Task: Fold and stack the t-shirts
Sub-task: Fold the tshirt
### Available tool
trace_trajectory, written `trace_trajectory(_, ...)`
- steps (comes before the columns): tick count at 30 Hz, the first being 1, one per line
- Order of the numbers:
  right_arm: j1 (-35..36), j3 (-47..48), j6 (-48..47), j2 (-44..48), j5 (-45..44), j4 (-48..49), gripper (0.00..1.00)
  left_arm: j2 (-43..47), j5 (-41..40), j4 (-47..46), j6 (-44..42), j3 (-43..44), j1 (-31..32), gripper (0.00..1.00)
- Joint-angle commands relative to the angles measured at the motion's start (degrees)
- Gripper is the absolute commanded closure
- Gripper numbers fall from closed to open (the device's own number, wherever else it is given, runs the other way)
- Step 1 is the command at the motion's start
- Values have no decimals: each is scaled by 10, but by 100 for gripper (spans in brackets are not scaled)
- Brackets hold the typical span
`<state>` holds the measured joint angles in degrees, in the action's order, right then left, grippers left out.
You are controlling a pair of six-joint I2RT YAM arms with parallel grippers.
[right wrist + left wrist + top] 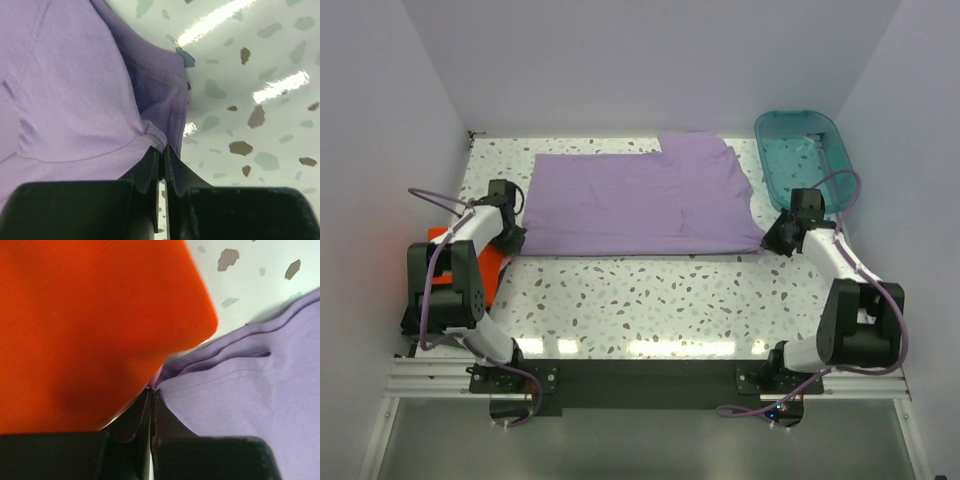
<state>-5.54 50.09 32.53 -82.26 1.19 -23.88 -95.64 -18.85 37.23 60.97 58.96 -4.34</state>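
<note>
At the near left corner of the purple shirt (640, 200), the left gripper (510, 235) is clamped on the cloth. In the left wrist view its fingers (131, 421) are pressed together with no gap, and the stitched hem of the purple shirt (250, 410) enters the pinch at the tips. Several layered edges of the cloth run away from that point.

At the near right corner, the right gripper (772, 240) is clamped in the same way. In the right wrist view its fingers (181, 176) meet tightly, and a seamed corner of the purple shirt (75, 100) is caught between them. The speckled table (250, 100) shows just beside this corner.

The purple shirt lies flat across the far half of the table (650, 300), spread between the two grippers. Its near edge runs straight from one gripper to the other. One section juts toward the far wall right of centre.

The orange shirt (490, 275) lies at the left edge of the table, under the left arm. In the left wrist view the orange shirt (90, 325) is blurred and fills the upper left. Contact with the purple shirt cannot be determined.

A teal tub (805, 150) sits at the far right corner, near the purple shirt.
</note>
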Motion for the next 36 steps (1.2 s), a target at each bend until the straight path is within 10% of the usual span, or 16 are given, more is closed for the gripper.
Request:
trace_trajectory(1, -28, -28, -17, 59, -13, -48, 100, 66, -52, 39, 9, -24, -3, 100)
trace_trajectory(11, -44, -83, -14, 209, 28, -141, 90, 180, -44, 52, 10, -125, -4, 100)
trace_trajectory(18, -43, -69, -21, 281, 25, -188, 36, 268, -19, 35, -28, -152, -8, 40)
trace_trajectory(22, -40, -7, -45, 278, 60, -147, 31, 290, 34, -31, -92, -105, -8, 29)
trace_trajectory(36, 142, 429, -78, -202, -58, -21, 27, -70, 76, -99, -237, 258, 6, 31)
